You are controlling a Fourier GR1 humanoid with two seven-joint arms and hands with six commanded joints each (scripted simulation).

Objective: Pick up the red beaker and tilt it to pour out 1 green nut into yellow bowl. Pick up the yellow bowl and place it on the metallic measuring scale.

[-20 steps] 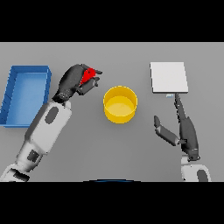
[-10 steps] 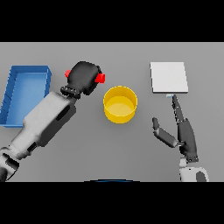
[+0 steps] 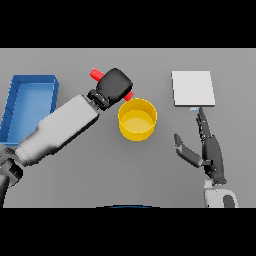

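Blue tray [image 3: 30, 100] at 9 o'clock, scale [image 3: 193, 88] at 2. Left hand [image 3: 114, 86] clasps red beaker [image 3: 96, 75] – tilted, touching yellow bowl [image 3: 137, 119] rim at 11. Right hand [image 3: 207, 150] slack-fingered at 4.

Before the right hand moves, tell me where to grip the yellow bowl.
Probably the yellow round bowl's right wall, approached from the right: it stands upright and open, the open right hand lies on that side, and the left hand tilts the red beaker at its left rim.
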